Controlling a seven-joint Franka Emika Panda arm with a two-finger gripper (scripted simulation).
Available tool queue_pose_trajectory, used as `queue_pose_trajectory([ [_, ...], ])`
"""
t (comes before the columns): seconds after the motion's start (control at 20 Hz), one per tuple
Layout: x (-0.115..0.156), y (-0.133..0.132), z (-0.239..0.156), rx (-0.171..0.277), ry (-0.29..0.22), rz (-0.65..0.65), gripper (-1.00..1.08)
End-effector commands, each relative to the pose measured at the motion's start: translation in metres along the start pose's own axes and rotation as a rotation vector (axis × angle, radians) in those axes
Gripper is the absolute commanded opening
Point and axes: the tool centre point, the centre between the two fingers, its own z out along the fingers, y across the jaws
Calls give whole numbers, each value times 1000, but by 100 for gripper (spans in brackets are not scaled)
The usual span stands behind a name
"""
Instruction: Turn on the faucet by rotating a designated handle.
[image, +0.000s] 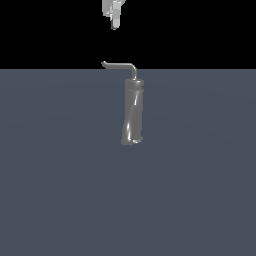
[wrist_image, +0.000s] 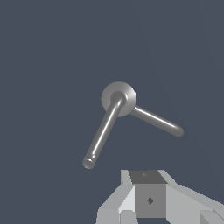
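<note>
In the exterior view we see the white robot gripper (image: 114, 22) at the top edge, hanging in front of a plain black background. Only its lower part shows, and the fingers (image: 115, 21) look like one narrow pale shape, so we cannot tell if they are spread or pressed together. They hold nothing.

Below the fingers, with a clear gap, lies the thin light-grey L-shaped metal handle (image: 119, 65). Its small upturned tip is nearly under the fingers, a little toward the exterior view's left. The long arm runs from there toward the exterior view's right, then bends down into a short stem.

The stem enters the top of the faucet (image: 132, 111), a tall glossy dark-grey metallic cylinder that leans slightly. It stands lower than the fingers and a bit toward the exterior view's right of them, on a flat, dull blue-grey surface (image: 55, 175) that meets the black background in a straight line.

In the wrist view we look down on the faucet's round top (wrist_image: 118, 98); the handle (wrist_image: 101, 133) and a second rod-like shape (wrist_image: 155, 121) spread from it over the same surface (wrist_image: 43, 52), and the gripper (wrist_image: 148, 199) is apart from both.
</note>
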Motion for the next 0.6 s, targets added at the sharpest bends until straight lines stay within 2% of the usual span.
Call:
queue_pose_trajectory([
  [0.0, 2, -13, 12, -1, 4, 63, -100],
  [0.55, 6, -63, 66, -6, 26, 316, -100],
])
